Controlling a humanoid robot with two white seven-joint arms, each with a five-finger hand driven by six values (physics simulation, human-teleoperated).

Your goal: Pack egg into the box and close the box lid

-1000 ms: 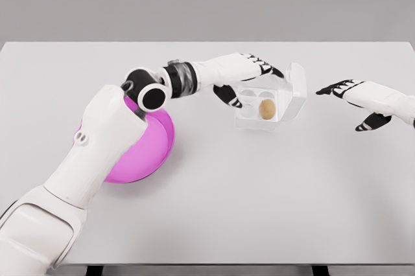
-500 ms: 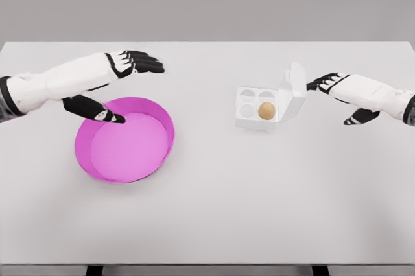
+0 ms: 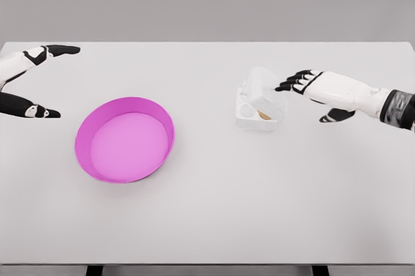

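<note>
A small white egg box (image 3: 249, 119) sits right of the table's middle, its clear lid (image 3: 264, 94) tipped forward at a slant over the tray. A tan egg (image 3: 264, 115) peeks out under the lid in the box's right front cup. My right hand (image 3: 299, 82) comes in from the right with fingers spread, its fingertips (image 3: 284, 87) against the lid's right edge, holding nothing. My left hand (image 3: 40, 81) is at the far left edge, open and empty, well away from the box.
A shallow magenta bowl (image 3: 162, 122) stands empty on the left half of the white table (image 3: 214, 211), between my left hand and the box.
The left arm withdrew from the box to the far left edge. The right hand moved left to the lid, and the lid swung from upright to slanting over the egg.
</note>
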